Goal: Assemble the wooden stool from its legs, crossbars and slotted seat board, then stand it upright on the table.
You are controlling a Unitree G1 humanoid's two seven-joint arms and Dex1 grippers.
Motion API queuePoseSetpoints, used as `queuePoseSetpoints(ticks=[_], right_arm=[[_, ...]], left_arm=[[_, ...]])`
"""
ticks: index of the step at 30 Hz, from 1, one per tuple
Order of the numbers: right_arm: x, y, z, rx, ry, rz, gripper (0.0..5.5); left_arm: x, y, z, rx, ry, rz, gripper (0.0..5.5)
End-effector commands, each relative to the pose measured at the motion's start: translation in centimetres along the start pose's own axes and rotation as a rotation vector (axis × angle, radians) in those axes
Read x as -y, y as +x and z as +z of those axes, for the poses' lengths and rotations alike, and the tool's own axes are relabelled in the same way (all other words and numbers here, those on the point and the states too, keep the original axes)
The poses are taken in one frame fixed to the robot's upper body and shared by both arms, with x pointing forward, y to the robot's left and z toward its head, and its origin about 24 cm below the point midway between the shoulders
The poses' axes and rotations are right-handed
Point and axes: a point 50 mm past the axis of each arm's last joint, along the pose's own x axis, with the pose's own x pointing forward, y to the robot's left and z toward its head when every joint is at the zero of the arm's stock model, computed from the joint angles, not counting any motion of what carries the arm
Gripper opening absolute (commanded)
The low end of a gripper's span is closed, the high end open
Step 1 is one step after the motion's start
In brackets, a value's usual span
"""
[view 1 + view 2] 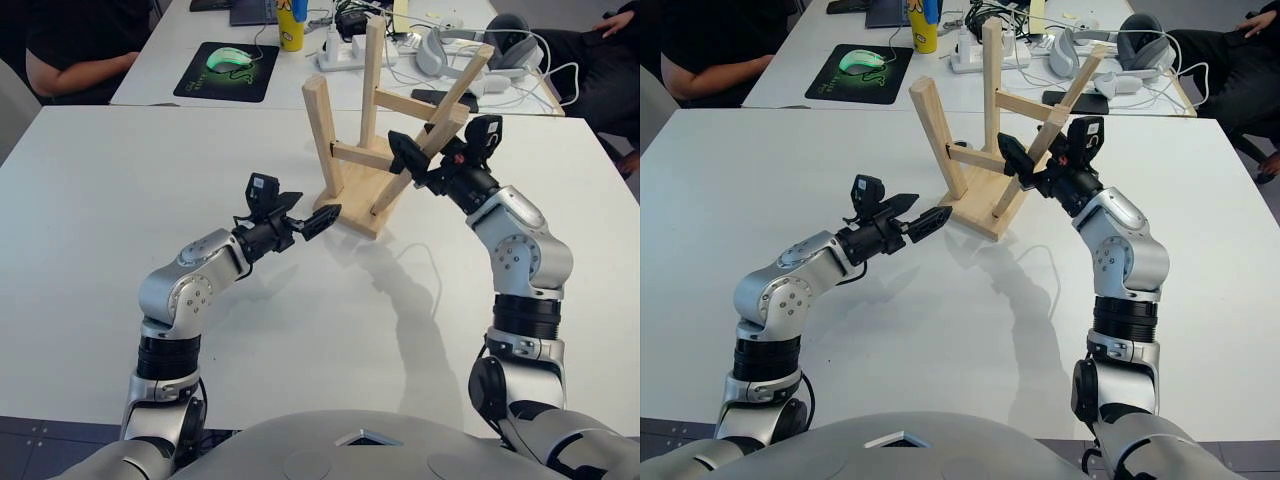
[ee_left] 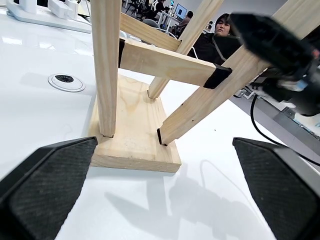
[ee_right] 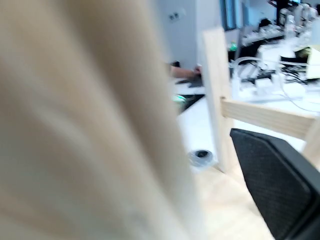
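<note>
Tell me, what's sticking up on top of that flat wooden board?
Wooden legs stand up from the board, joined by crossbars. The right gripper is open around one leg. The board's lower face, against the table, is hidden.

Mouse pad [image 1: 225,72], yellow cup [image 1: 291,31], headphones [image 1: 503,32]

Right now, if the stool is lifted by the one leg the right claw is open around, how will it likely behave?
Probably rigid: the stool is plain wood, braced by crossbars. Likely to swing or twist, since the right claw would grip one leg off to the side of the seat board. Pushed, the board may slide on the smooth table.
</note>
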Motion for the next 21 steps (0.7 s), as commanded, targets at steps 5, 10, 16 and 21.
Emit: queuePoseSetpoints(ticks=[5,10,16,21], right_arm=[[-1.3,0.0,6.6,0.206,-0.004,0.078,4.68],[-1.8,-0.1,9.5,0.286,-0.026,0.104,4.04],[1.3,-1.9,7.2,0.227,0.032,-0.028,3.16],[5.8,-5.8,3.6,0.164,0.038,-0.323,2.40]], left_arm=[[0.2,0.1,-0.1,-0.021,-0.003,-0.017,5.00],[-0.5,0.1,0.2,0.001,0.009,0.016,5.00],[-2.8,0.1,0.7,-0.004,0.182,0.144,5.00],[-6.4,0.3,0.9,-0.055,0.399,0.321,5.00]])
